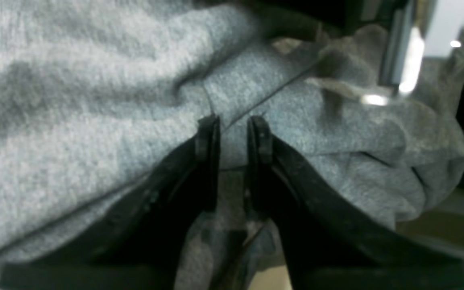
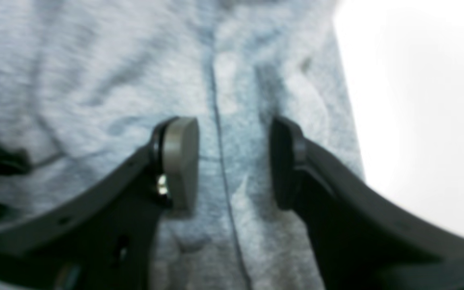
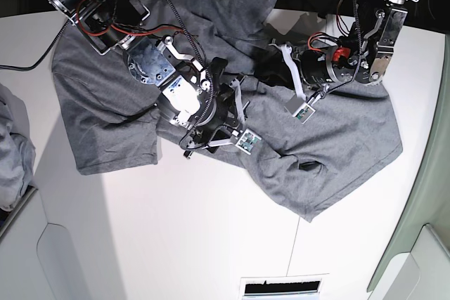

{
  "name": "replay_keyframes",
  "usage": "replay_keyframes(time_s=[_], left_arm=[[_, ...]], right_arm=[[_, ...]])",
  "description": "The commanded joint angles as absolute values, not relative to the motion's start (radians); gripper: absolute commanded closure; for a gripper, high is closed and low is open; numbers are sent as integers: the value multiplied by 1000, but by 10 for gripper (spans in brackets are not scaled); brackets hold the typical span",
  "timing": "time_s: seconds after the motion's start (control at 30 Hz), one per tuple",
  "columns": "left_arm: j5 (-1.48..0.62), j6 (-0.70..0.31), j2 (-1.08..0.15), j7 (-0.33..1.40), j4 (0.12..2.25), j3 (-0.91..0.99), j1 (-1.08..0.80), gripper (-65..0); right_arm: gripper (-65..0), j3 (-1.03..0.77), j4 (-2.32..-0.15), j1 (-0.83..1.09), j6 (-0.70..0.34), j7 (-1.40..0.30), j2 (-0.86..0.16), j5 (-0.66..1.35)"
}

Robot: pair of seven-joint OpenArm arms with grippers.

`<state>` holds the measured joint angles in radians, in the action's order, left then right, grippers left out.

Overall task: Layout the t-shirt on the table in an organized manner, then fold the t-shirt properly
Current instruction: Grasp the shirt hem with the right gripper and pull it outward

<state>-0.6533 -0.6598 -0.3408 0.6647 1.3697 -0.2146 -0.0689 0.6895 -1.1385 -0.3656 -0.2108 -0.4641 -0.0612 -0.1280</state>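
The heather-grey t-shirt (image 3: 105, 103) lies spread and wrinkled across the back half of the white table (image 3: 176, 230). My right gripper (image 3: 226, 119) hovers near the shirt's middle by its front edge. In the right wrist view its jaws (image 2: 234, 161) stand wide open over the t-shirt (image 2: 95, 80), with a seam running between them and nothing held. My left gripper (image 3: 275, 57) is over the bunched cloth near the back. Seen from the left wrist, it (image 1: 234, 121) is partly open just above a fold of the t-shirt (image 1: 75, 100), and cloth shows through the narrow gap.
A paler bluish-grey cloth bundle (image 3: 14, 152) sits at the table's left edge. A dark slot (image 3: 281, 287) is at the front edge, and a thin seam (image 3: 292, 251) runs across the tabletop. Cables (image 3: 140, 29) hang over the shirt.
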Motion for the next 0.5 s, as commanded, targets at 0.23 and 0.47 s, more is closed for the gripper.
replay_keyframes(time_s=[0.23, 0.47], left_arm=[[-601, -665, -347, 647, 1386, -210, -71, -154], [-578, -662, -352, 645, 1372, -210, -93, -154]], right_arm=[[-292, 685, -1151, -407, -197, -443, -102, -131], [-292, 676, -1134, -455, -197, -440, -155, -112]])
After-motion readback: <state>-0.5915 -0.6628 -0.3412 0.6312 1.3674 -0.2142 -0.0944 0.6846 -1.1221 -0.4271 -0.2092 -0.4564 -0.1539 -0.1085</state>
